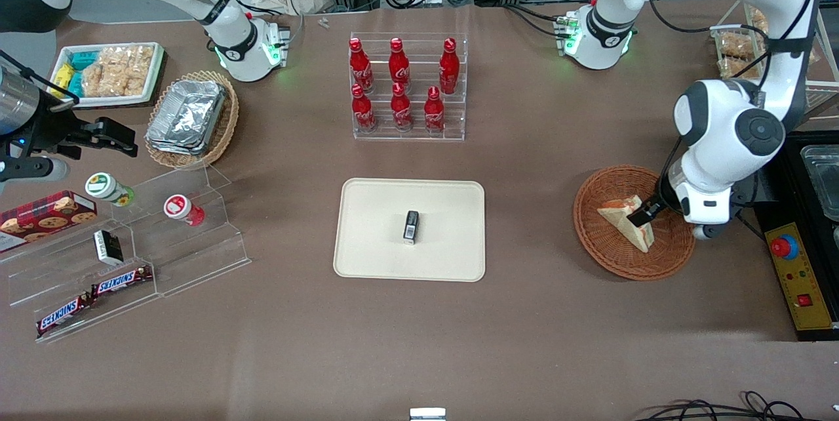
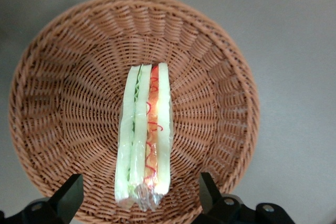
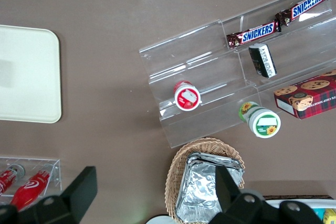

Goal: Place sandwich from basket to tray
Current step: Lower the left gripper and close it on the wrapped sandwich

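The sandwich stands on edge in the round reddish-brown basket, its red-orange and green filling facing up. My left gripper hangs well above the basket and is open. One black finger and the other finger are still above the sandwich, not yet around it. The cream tray lies at the table's middle, toward the parked arm from the basket. A small black packet rests on it.
A clear rack of red bottles stands farther from the front camera than the tray. A black control box with a red button sits beside the basket at the working arm's end. A tan foil-filled basket and snack steps are at the parked arm's end.
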Controlling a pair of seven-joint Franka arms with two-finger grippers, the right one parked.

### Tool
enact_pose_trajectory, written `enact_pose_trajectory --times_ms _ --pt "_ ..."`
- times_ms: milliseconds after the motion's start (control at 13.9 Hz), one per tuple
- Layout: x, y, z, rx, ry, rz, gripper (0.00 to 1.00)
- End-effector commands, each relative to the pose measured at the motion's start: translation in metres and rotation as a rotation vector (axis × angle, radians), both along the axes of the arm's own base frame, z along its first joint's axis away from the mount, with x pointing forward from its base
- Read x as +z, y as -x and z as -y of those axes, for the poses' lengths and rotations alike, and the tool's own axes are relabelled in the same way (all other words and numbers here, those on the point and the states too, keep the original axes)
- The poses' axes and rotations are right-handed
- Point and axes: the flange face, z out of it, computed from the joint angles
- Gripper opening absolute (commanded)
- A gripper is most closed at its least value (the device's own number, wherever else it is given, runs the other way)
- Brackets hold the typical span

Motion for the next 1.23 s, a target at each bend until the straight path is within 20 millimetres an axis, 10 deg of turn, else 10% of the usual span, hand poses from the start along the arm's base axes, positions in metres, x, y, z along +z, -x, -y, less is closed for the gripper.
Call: enact_pose_trajectory --times_ms 0,577,866,1155 --pt "-0.017 0.005 0.002 0.049 0.005 0.025 1.00" --pt "-0.064 0.003 0.002 0.098 0.011 0.030 0.95" --pt "-0.065 0.003 0.001 0.094 0.009 0.023 0.64" --pt "-0.038 0.004 0.005 0.137 0.008 0.007 0.00"
